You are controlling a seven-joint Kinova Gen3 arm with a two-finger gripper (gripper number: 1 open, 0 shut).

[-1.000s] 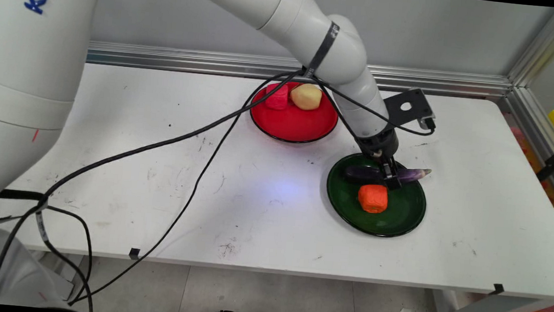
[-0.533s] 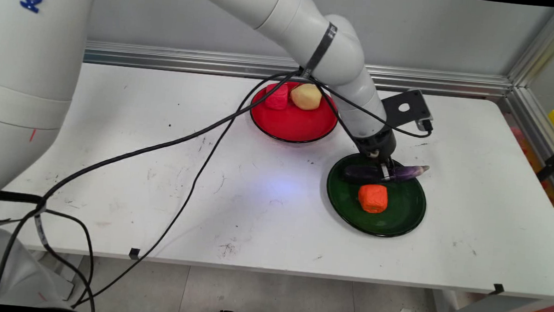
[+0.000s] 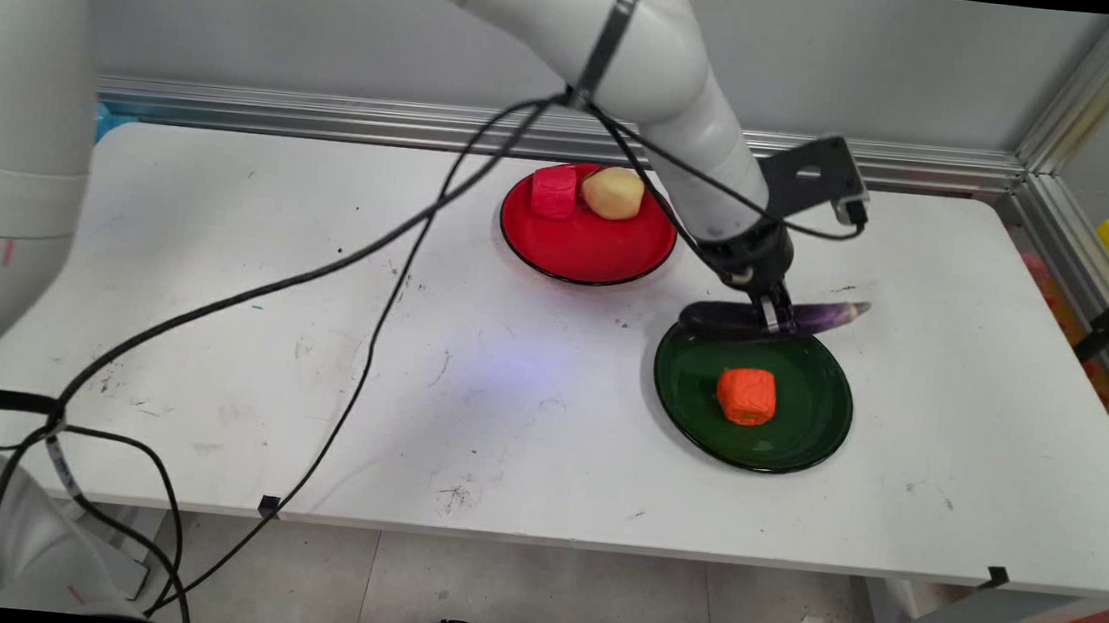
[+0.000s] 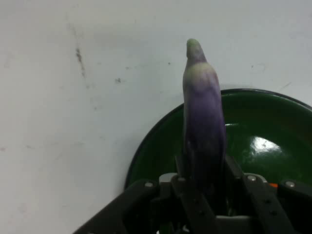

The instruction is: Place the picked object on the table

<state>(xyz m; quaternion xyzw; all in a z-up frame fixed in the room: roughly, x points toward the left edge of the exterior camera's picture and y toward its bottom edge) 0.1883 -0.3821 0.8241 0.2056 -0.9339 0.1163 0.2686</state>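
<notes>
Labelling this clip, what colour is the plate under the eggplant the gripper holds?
Dark green plate, clearest in the main view, with the gripper holding the eggplant.

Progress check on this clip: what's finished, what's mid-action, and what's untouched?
Done: the gripper has closed on the purple eggplant and raised it off the green plate; a second ago it lay on that plate. In hand: the eggplant hangs above the plate's far rim. Untouched: the orange piece on the green plate, and the pink piece and yellow piece on the red plate.
</notes>
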